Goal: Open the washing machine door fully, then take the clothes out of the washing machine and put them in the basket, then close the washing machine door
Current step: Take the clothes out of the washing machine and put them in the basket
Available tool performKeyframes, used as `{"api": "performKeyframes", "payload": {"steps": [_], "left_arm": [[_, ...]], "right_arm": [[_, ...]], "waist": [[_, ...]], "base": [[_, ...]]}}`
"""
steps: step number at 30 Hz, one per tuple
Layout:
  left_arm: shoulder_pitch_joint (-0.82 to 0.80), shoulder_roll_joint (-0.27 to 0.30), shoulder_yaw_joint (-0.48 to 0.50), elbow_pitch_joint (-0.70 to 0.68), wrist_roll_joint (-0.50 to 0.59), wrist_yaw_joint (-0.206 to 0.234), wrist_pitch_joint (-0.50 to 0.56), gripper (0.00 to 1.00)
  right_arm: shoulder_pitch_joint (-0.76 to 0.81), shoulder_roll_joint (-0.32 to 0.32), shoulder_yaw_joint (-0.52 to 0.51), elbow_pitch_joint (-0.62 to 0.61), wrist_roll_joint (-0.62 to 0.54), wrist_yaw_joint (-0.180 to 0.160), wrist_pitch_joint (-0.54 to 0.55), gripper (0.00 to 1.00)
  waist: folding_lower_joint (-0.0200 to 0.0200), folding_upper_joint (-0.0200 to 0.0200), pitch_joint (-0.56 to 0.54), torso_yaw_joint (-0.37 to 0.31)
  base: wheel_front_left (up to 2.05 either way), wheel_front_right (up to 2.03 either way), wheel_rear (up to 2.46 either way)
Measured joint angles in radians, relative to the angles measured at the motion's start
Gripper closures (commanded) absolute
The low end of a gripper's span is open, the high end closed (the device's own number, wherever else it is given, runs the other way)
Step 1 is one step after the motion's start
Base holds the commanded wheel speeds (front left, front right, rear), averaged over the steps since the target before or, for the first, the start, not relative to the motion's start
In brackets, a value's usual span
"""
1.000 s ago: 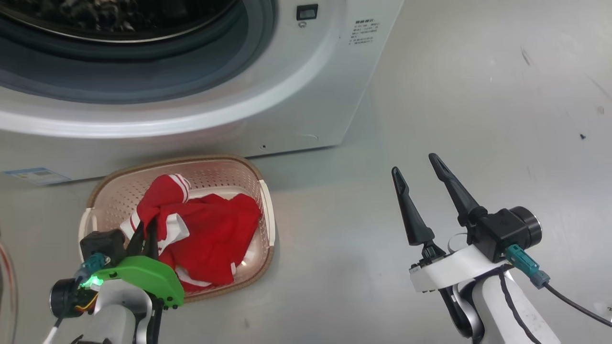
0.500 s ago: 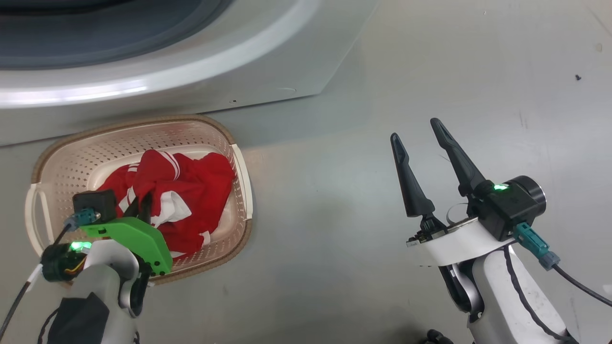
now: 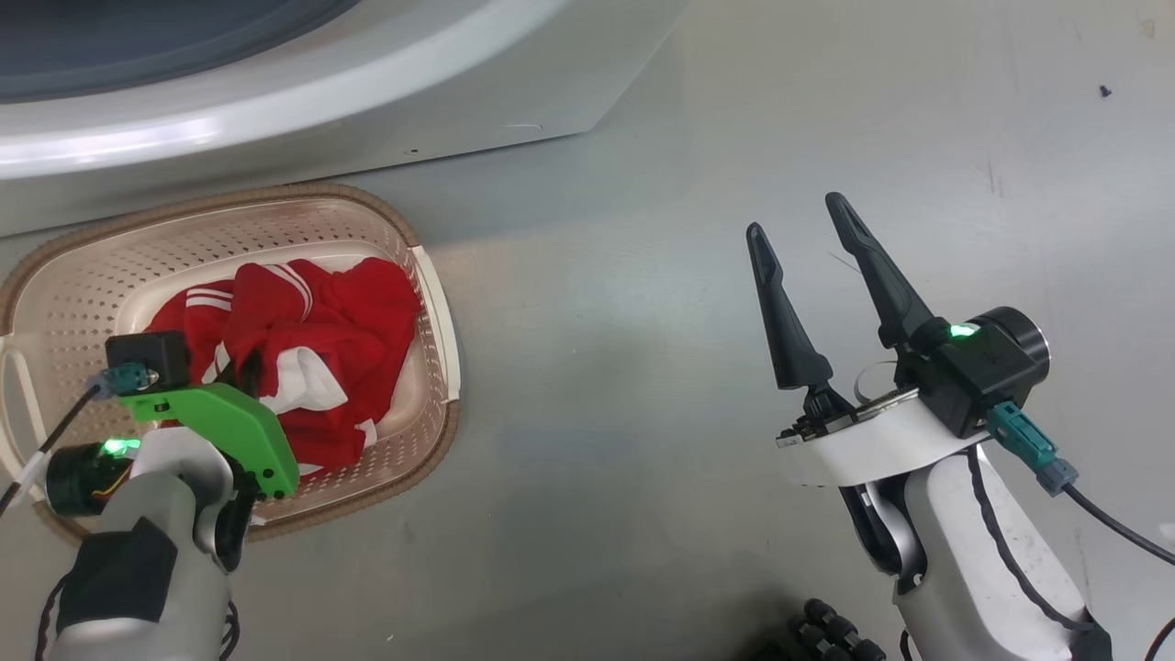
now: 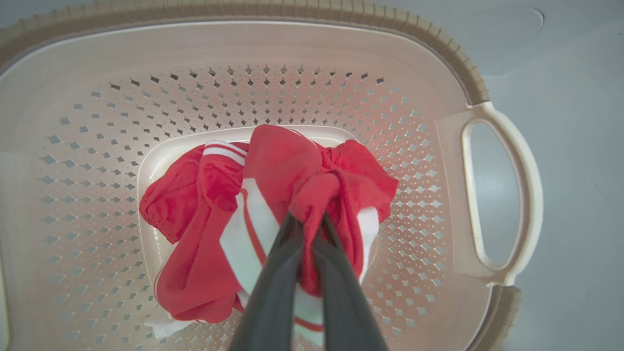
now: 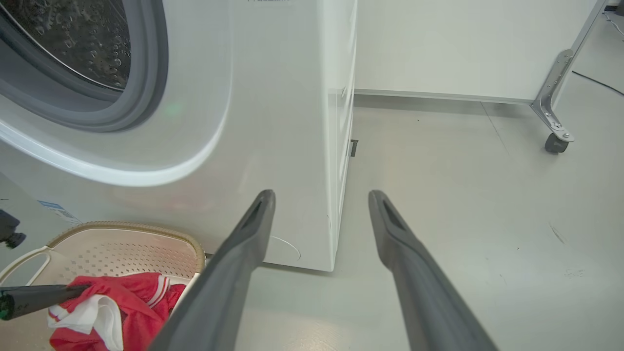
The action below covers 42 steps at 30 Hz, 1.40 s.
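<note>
The cream basket [image 3: 55, 303] [image 4: 502, 195] [image 5: 122, 243] stands on the floor in front of the white washing machine [image 3: 275, 101] [image 5: 273, 122]. Red clothes [image 3: 340, 321] [image 4: 209, 243] [image 5: 141, 302] with white parts lie inside it. My left gripper [image 3: 250, 378] [image 4: 312, 219] reaches down into the basket and is shut on a bunched fold of the red clothes. My right gripper [image 3: 797, 216] [image 5: 321, 195] hangs open over bare floor to the right, holding nothing. In the right wrist view the steel drum [image 5: 83, 39] and grey seal [image 5: 141, 92] show through the uncovered opening; the washing machine door is out of view.
Grey floor [image 3: 826, 119] spreads to the right of the machine and the basket. A white wall panel and a metal leg with a castor [image 5: 555, 141] stand behind, to the right of the machine. A thin cable [image 5: 594, 82] runs along the floor there.
The head camera has tilted down, so machine and basket sit higher and further left in view. My left gripper has lowered the held clothes deeper into the basket. The right gripper stays open.
</note>
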Motion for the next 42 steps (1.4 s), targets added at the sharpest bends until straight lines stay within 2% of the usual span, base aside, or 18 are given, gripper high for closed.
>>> {"api": "performKeyframes", "payload": {"steps": [2, 3, 4, 6, 7, 15, 26, 32, 42], "left_arm": [[-0.013, 0.001, 0.0, 0.017, 0.0, -0.002, -0.003, 1.0], [-0.019, 0.0, 0.0, 0.028, 0.0, -0.002, -0.009, 0.96], [-0.021, 0.001, 0.0, 0.036, 0.0, -0.005, -0.015, 0.83], [-0.023, 0.0, 0.0, 0.056, 0.0, -0.009, -0.023, 0.42], [-0.023, 0.0, 0.0, 0.067, 0.0, -0.009, -0.033, 0.0], [-0.021, -0.011, -0.012, 0.134, 0.004, -0.009, -0.095, 0.0], [0.006, -0.041, -0.032, 0.14, 0.027, -0.009, -0.252, 0.0], [0.027, -0.047, -0.044, 0.094, 0.045, -0.01, -0.293, 0.0], [0.066, -0.057, -0.057, -0.049, 0.082, -0.01, -0.296, 0.0]], "right_arm": [[-0.003, 0.0, 0.0, 0.004, 0.0, 0.0, 0.0, 0.0], [-0.005, 0.001, -0.001, 0.008, 0.001, 0.0, 0.0, 0.0], [-0.007, 0.001, -0.001, 0.012, 0.001, 0.0, 0.0, 0.0], [-0.007, 0.001, -0.001, 0.019, 0.002, 0.0, 0.0, 0.0], [-0.007, 0.001, -0.001, 0.022, 0.002, 0.001, 0.0, 0.0], [-0.007, 0.001, -0.006, 0.048, 0.002, 0.002, 0.0, 0.0], [0.02, 0.002, -0.038, 0.094, 0.003, 0.005, 0.0, 0.0], [0.054, 0.002, -0.052, 0.117, 0.003, 0.006, 0.0, 0.0], [0.105, -0.003, -0.09, 0.133, 0.003, 0.006, 0.0, 0.0]], "waist": [[0.0001, 0.0, -0.001, -0.001], [0.0, 0.0, -0.004, -0.001], [0.0001, 0.0, -0.007, -0.001], [0.0, 0.0, -0.015, -0.001], [0.0, 0.0, -0.02, 0.0], [0.0, 0.0, -0.075, 0.01], [0.0, 0.0, -0.191, 0.04], [0.0, 0.0, -0.262, 0.067], [0.0, 0.0, -0.375, 0.124]], "base": [[0.0, 0.0, 0.0], [0.0, 0.0, 0.0], [0.0, 0.0, 0.0], [0.0, 0.0, 0.0], [0.0, 0.0, 0.0], [0.0, 0.0, 0.0], [0.0, 0.0, 0.0], [0.0, 0.0, 0.0], [0.0, 0.0, 0.0]]}}
